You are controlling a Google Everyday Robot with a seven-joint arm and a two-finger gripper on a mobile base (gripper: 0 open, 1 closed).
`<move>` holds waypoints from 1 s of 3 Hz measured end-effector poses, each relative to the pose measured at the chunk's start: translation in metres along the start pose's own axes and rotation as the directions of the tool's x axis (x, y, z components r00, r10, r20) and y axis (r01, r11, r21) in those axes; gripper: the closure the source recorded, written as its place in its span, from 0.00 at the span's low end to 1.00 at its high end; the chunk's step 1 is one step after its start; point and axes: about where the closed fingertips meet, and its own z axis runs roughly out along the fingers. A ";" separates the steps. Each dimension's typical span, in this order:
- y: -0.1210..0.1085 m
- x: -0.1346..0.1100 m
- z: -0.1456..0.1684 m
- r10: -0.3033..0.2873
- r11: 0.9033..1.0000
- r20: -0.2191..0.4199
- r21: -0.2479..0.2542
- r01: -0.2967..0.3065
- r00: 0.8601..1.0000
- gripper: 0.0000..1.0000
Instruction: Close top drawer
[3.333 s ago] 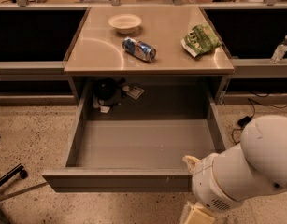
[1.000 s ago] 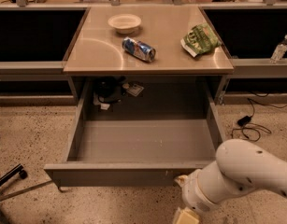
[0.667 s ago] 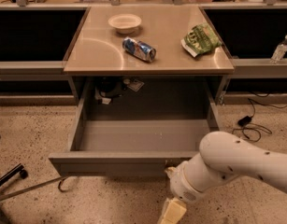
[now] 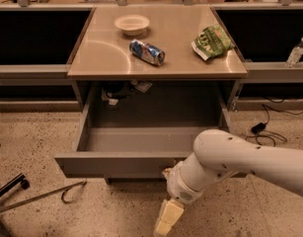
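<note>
Top drawer: the top drawer (image 4: 126, 164) is at the centre of the view. It is a wide, shallow grey tray pulled well out from under the tabletop, with its flat, handle-less front facing the camera.
Why it sits so: it is open, so the closing push looks yet to be finished. With no handle, the flat front is probably the face to press.
Gripper: the gripper (image 4: 164, 221) is pale yellow. It hangs at about 5 o'clock from the middle of the drawer front, below its lower edge and close to the floor.
Jaws: they are fully open. Nothing shows held in them.
Arm: the white arm (image 4: 240, 157) reaches in from 3 o'clock. Its wrist is against or just before the right end of the front. That suits a forward shove, though contact is unclear.
Tabletop: the tan tabletop (image 4: 101, 53) lies at 12 o'clock from the drawer. It carries a pale bowl (image 4: 132, 23), a blue can (image 4: 147, 52) on its side and a crumpled green bag (image 4: 212, 42).
Hidden or unclear: the arm covers the drawer's front right corner. The gripper tip is cut off by the bottom edge. Dark objects (image 4: 119, 90) in the shadow inside the tray cannot be identified.
Outskirts: a bottle (image 4: 295, 52) stands at 2 o'clock and a cable (image 4: 259, 127) trails at 3 o'clock.
</note>
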 end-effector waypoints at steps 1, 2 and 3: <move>-0.021 -0.017 -0.012 -0.031 0.999 -0.010 0.039 0.031 0.999 0.00; -0.068 -0.054 -0.023 -0.077 0.994 -0.023 0.077 0.079 0.997 0.00; -0.068 -0.054 -0.022 -0.077 0.994 -0.023 0.076 0.079 0.997 0.00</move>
